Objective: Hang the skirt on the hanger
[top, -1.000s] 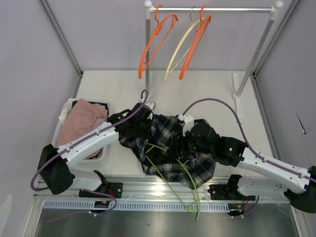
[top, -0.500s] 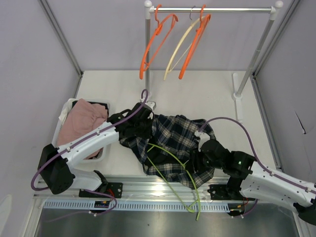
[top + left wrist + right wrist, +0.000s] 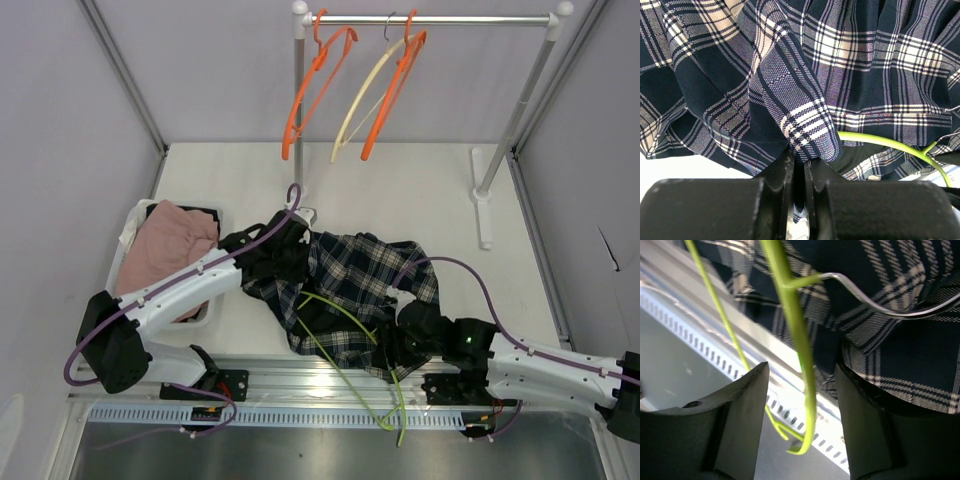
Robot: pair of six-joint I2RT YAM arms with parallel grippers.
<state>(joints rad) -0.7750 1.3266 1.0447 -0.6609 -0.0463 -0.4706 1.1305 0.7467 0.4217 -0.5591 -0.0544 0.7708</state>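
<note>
Some of the hanger (image 3: 880, 140) hides under skirt (image 3: 865, 60) pinched by left fingers (image 3: 782, 195)

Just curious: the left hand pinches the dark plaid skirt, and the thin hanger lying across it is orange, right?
Not orange: the left wrist view shows that thin plastic hanger is lime green. The left hand does pinch the dark plaid skirt.

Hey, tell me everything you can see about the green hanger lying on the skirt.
The green hanger is a thin lime-coloured frame, plastic by its look, with a bare metal hook at its neck. It lies partly on the plaid skirt, its other end sticking out over the rail at the table's near edge. One arm passes between the open fingers of the right gripper, unclamped.
</note>
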